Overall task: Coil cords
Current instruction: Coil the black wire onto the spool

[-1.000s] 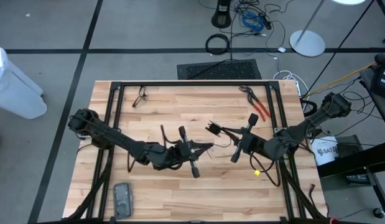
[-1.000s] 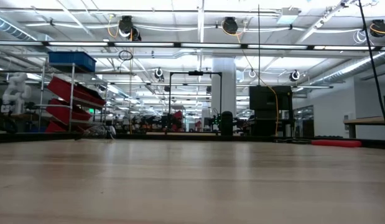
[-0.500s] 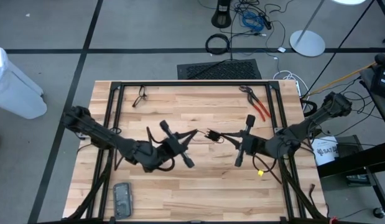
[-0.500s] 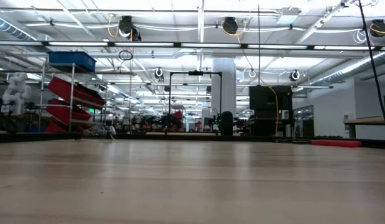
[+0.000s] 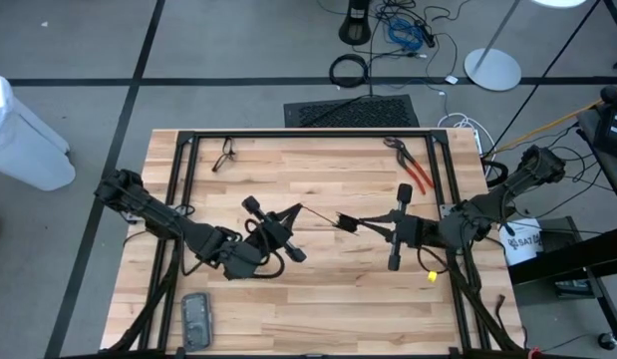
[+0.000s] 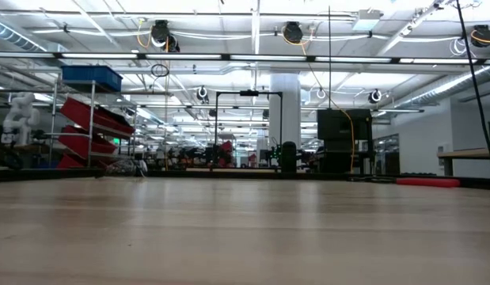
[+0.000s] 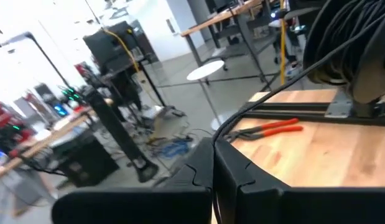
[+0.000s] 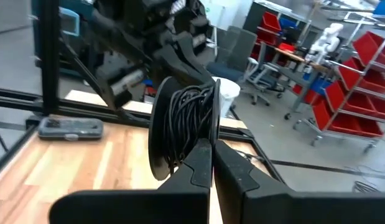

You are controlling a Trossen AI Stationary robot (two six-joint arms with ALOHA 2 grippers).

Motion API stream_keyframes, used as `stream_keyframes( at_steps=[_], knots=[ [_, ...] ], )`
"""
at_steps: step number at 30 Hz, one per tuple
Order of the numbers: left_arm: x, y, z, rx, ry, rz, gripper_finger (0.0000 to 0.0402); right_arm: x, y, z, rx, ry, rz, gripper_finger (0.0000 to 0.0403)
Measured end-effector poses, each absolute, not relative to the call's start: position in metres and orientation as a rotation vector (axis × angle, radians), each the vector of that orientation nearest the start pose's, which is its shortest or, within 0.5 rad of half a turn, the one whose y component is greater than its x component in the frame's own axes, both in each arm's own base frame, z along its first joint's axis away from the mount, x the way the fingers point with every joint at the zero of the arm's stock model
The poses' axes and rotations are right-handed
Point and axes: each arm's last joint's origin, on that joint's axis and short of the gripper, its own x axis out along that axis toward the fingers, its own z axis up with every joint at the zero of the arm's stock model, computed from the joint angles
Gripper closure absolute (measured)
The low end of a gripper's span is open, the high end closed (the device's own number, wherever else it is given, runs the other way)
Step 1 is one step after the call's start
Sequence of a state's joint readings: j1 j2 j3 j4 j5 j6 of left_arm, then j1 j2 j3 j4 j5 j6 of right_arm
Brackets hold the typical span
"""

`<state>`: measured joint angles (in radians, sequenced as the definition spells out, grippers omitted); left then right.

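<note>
Near the centre of the worktop (image 5: 318, 299), the right gripper (image 5: 342, 221) has its fingers (image 8: 201, 163) clenched on the rim of a spool of cord (image 5: 318, 214), whose bundled loops (image 8: 189, 121) sit bunched against those fingers in the right wrist view. From there a thin black strand runs toward nine o'clock in the high view to the left gripper (image 5: 296, 208), whose fingers (image 7: 211, 168) are pressed together with the strand (image 7: 285, 81) leading away from their tips. The two grippers are near each other with the cord stretched between them, well above the wood. Outward, the left arm (image 5: 168, 217) reaches in from nine o'clock and the right arm (image 5: 477, 211) from three o'clock. Red-handled pliers (image 5: 413, 168) lie at about one o'clock from the grippers, near the far edge. A small grey box (image 5: 196, 317) lies at seven o'clock by the near edge, and a dark small object (image 5: 224, 155) rests at eleven o'clock. A yellow tag (image 5: 431, 276) shows at four o'clock beside the right arm.
</note>
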<state>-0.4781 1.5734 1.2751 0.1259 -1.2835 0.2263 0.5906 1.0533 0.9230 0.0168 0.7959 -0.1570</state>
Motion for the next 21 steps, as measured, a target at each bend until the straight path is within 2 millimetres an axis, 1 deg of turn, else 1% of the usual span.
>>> stream_keyframes(
  at_steps=[9, 14, 21],
  knots=[
    [0.332, -0.120, 0.323, 0.208, 0.191, 0.683, 0.0401, 0.200, 0.107, 0.355, -0.208, 0.079, -0.189, 0.0403],
    [0.340, -0.116, 0.313, 0.195, 0.209, 0.680, 0.0401, 0.204, 0.100, 0.356, -0.157, 0.065, -0.229, 0.0403],
    [0.348, -0.102, 0.311, 0.147, 0.203, 0.668, 0.0401, 0.211, 0.090, 0.356, -0.058, 0.058, -0.168, 0.0403]
  ],
)
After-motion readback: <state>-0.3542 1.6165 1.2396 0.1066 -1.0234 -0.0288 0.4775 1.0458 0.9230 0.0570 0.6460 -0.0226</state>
